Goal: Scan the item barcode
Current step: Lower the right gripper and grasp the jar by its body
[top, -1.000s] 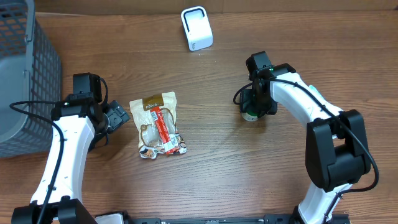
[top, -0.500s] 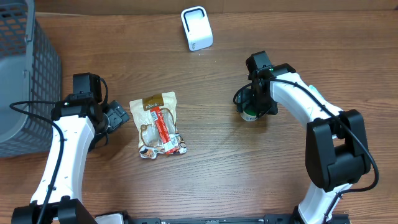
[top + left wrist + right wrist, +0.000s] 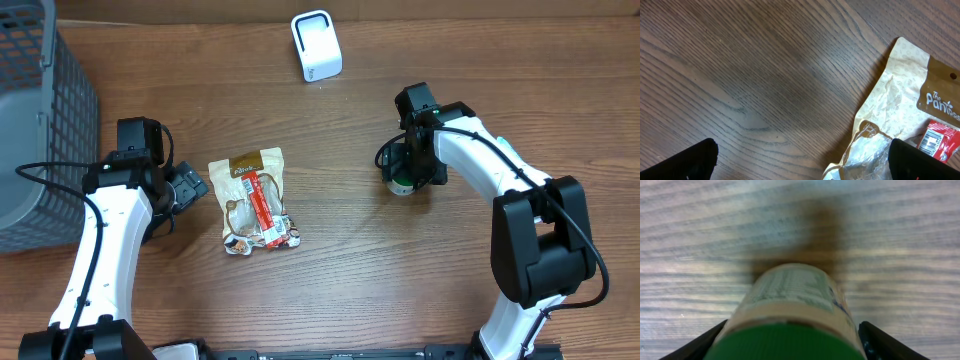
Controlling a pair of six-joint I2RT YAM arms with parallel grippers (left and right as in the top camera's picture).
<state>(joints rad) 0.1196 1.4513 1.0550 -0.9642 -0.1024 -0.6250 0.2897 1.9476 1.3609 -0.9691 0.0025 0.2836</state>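
1. Two arms, one job: the right gripper [image 3: 410, 168] sits down over the green-capped bottle [image 3: 790, 305], a finger on each side, the straddle wanted before a lift.
2. Clamped or merely bracketing? The wrist view does not settle it.
3. The bottle rests on the table [image 3: 350, 280], well apart from the white scanner [image 3: 316, 45], so it likely needs carrying there.
4. The left gripper [image 3: 188, 188] waits spread wide and empty, just beside the snack pouch [image 3: 255, 200], out of the way.

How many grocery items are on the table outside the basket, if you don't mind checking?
4: a snack pouch left of centre, a red packet lying on it, a green-lidded bottle right of centre, and a teal-and-white item partly hidden by the right arm. The basket is partly out of view and may hide more.
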